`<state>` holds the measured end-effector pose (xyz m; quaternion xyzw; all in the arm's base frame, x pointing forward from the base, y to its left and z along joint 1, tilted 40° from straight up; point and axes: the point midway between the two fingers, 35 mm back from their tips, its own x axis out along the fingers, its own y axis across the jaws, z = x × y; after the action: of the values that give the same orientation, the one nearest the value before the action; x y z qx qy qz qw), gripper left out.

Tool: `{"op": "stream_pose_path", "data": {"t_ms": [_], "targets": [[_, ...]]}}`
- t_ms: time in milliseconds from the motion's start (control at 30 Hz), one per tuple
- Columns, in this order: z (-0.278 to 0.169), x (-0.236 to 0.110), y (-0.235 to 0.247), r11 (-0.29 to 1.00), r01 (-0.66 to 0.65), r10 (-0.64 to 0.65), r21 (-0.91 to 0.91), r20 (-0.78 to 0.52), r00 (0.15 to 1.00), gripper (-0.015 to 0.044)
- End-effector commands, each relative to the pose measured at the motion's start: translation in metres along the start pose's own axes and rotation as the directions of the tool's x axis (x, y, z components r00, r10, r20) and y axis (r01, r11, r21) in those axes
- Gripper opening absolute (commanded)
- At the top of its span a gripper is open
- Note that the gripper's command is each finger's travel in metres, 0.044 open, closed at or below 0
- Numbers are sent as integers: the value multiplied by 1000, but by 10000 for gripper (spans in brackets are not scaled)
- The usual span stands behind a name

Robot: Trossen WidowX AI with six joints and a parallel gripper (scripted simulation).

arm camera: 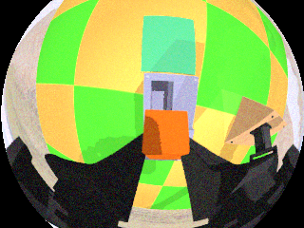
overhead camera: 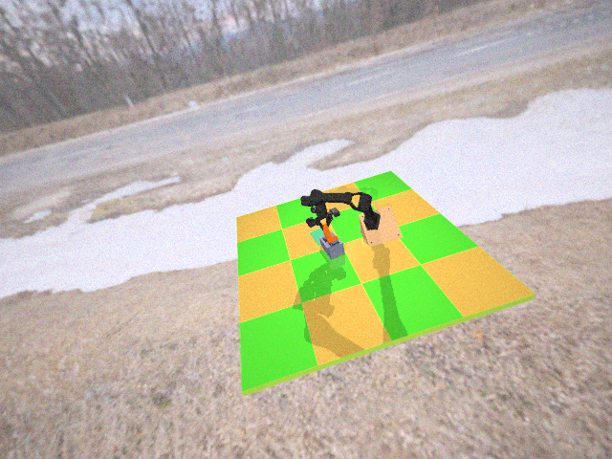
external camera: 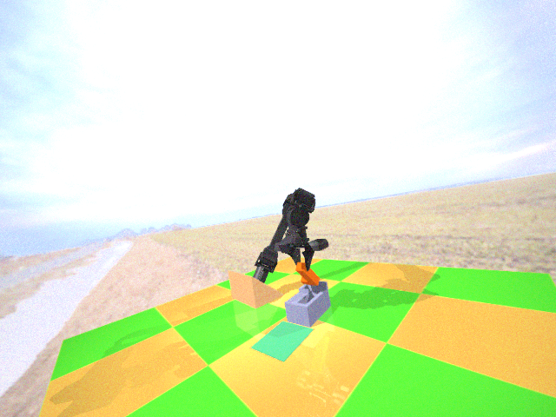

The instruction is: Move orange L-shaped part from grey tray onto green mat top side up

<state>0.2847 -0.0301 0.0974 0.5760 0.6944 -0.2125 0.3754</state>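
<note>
Black parallel-jaw gripper (external camera: 305, 266), centre frame, clamped on the orange L-shaped part (external camera: 307, 274), tilted in the air above the grey block-shaped tray (external camera: 307, 306); flat teal-green mat (external camera: 281, 340) just below-left of tray.

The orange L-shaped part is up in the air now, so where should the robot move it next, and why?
Probably sideways toward the flat green mat. The pincer is shut on the orange L-shaped part, which hangs tilted above the grey tray, out of its pocket. The mat lies beside the tray with nothing on it.
</note>
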Motion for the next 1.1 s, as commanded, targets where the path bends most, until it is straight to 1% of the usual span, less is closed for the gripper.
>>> {"op": "stream_pose_path", "data": {"t_ms": [0, 1067], "targets": [[18, 2, -1, 1000, 4, -4, 0, 1, 1000, 0], [156, 1, -15, 1000, 4, -4, -2, 9, 1000, 0]]}}
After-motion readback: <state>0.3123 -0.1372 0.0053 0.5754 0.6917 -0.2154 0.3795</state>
